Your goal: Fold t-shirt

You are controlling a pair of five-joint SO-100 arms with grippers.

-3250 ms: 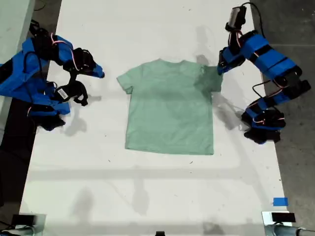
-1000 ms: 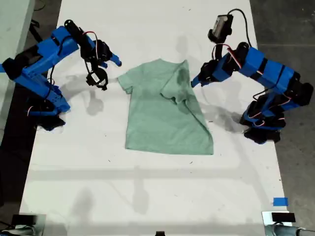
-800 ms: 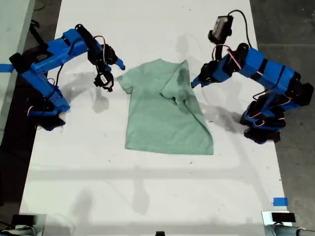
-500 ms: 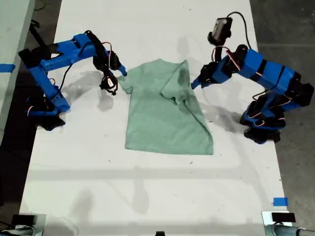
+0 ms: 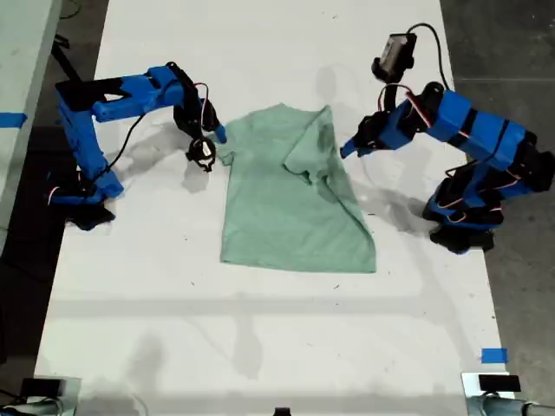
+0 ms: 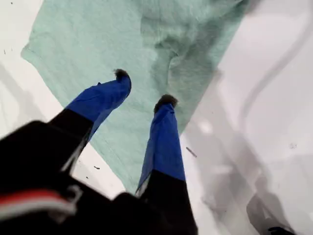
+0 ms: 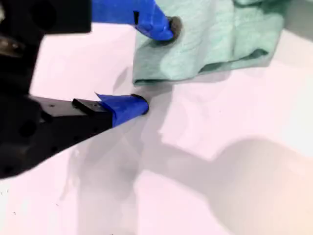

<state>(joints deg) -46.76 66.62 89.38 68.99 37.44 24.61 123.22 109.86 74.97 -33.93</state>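
Observation:
The pale mint-green t-shirt [image 5: 290, 217] lies flat mid-table, collar toward the far edge. Its sleeve on the exterior view's right is folded inward over the chest [image 5: 310, 147]. My first gripper [image 5: 349, 148] hovers open just off that folded edge; in its wrist view the blue fingers [image 6: 144, 88] are spread above the t-shirt [image 6: 98, 44] with nothing between them. My second gripper [image 5: 212, 144] is at the sleeve on the exterior view's left. It stands open [image 7: 156, 66], one finger above the sleeve hem [image 7: 195, 54], the other low by the table.
The white table [image 5: 260, 347] extends wide toward the near edge. A blue tape mark [image 5: 493, 355] sits near the exterior view's lower right corner. Both arm bases [image 5: 82, 195] [image 5: 464, 221] stand at the table's sides, with dark floor beyond.
One sleeve was folded over the chest and let go. The second gripper has swung in from the exterior view's left to the other sleeve. The first gripper has barely shifted.

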